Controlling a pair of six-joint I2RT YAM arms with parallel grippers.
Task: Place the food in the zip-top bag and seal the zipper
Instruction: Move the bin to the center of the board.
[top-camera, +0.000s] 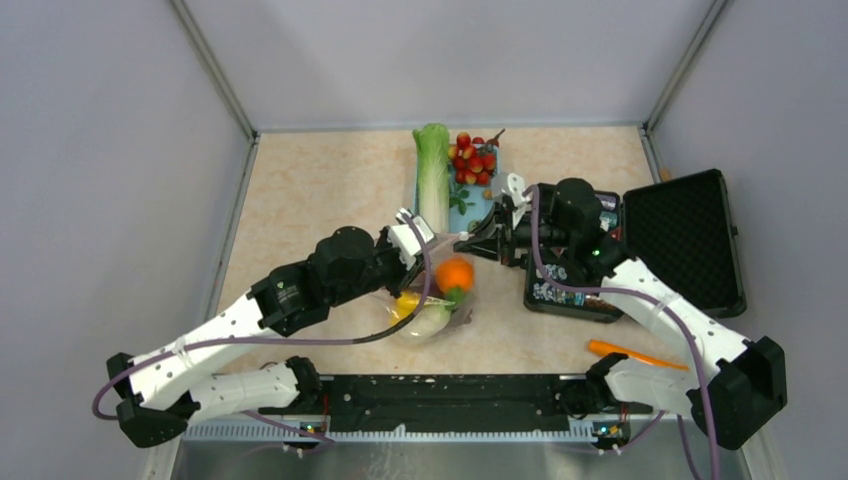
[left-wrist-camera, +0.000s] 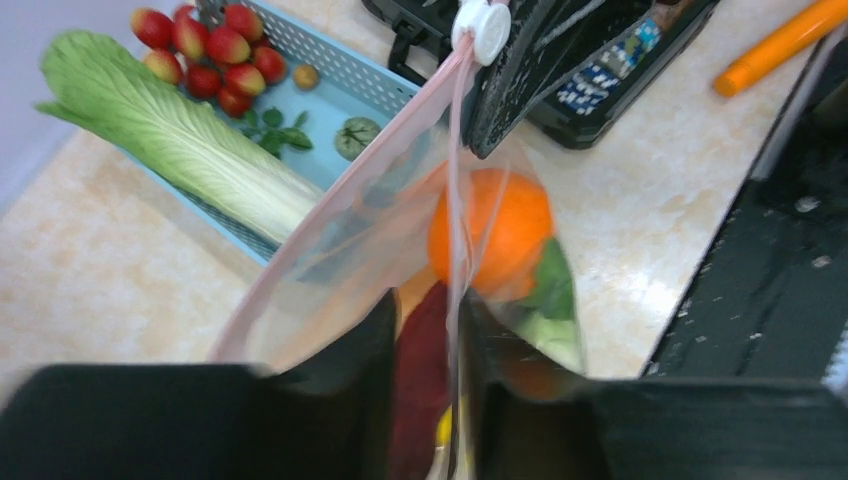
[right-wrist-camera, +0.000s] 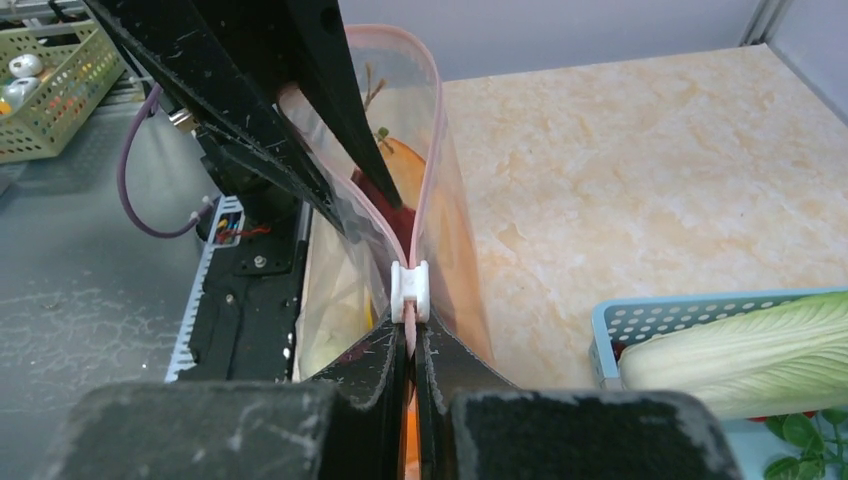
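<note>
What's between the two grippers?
The open zipper of the zip-top bag, stretched from left gripper to right gripper, white slider at the right one; see right wrist view.

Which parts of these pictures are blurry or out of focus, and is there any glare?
Left wrist view: left tool blurred at the bottom, zip-top bag soft, cabbage sharper. Right wrist view: right tool soft, white slider crisp. Top view: even light, no harsh glare.

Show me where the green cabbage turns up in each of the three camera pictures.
Top external: the green cabbage lies at the far middle of the table, on the blue basket.
Left wrist: upper left, across the basket's near edge.
Right wrist: lower right corner, over the basket's rim.
Shared landmark: the blue basket.
</note>
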